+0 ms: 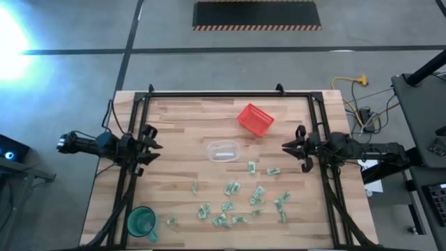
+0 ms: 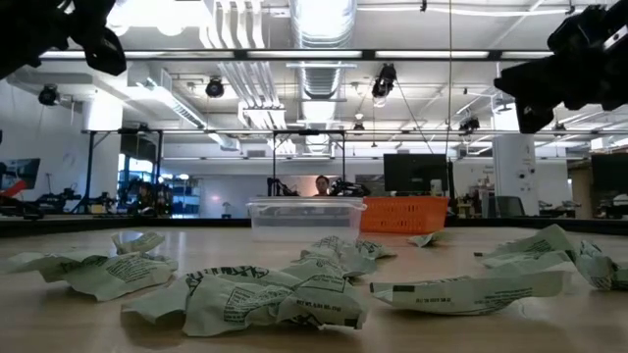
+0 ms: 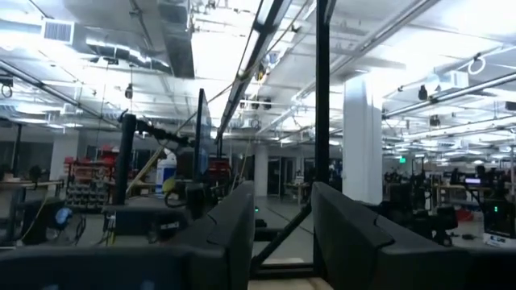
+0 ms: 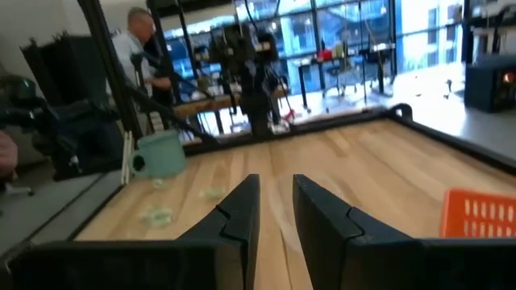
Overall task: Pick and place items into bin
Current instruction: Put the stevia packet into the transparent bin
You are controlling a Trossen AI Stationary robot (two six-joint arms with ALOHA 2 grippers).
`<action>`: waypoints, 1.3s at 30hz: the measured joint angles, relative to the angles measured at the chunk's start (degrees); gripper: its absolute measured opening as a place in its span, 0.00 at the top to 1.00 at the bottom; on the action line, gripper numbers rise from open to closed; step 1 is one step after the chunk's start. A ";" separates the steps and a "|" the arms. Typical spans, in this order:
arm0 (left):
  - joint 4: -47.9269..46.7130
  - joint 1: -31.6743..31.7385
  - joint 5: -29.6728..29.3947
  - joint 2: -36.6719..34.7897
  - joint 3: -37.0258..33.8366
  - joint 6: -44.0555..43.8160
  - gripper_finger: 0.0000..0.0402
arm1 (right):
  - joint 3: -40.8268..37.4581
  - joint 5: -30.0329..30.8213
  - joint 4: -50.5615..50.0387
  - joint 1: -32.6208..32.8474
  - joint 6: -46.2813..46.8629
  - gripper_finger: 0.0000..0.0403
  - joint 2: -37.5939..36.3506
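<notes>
The clear bin (image 1: 224, 150) sits in the middle of the wooden worktop (image 1: 181, 118). The small green and white items (image 1: 232, 188) lie scattered on the near side of it. The left pincer (image 1: 155, 146) waits at the left edge, a little open and holding nothing. The right pincer (image 1: 287, 147) waits at the right edge, also a little open and holding nothing.

Open-plan lab — exposed ceiling ducts (image 2: 319, 25), benches, monitors (image 2: 416, 175).
</notes>
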 joint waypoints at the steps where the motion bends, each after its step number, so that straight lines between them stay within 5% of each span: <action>1: 0.03 0.00 0.01 0.00 0.00 -0.02 0.73 | 0.00 0.00 -0.78 0.00 0.00 0.83 0.00; 8: -0.55 0.00 3.75 0.79 0.00 -0.03 0.73 | 0.00 0.00 -1.74 0.00 -1.49 0.83 1.07; 18: -2.66 -0.04 1.51 6.68 0.00 1.50 0.73 | -0.02 0.20 0.12 0.00 -11.83 0.83 6.03; 24: -6.35 -0.20 3.31 21.18 6.13 3.36 0.73 | -0.02 0.19 6.21 0.00 -17.10 0.83 7.42; 30: -16.97 -1.51 2.56 41.31 20.83 6.43 0.73 | -0.02 0.17 7.36 0.00 -21.97 0.83 7.49; 39: -53.47 -6.86 -17.12 70.69 45.76 -3.51 0.73 | -0.02 0.43 9.52 0.00 -22.15 0.83 7.32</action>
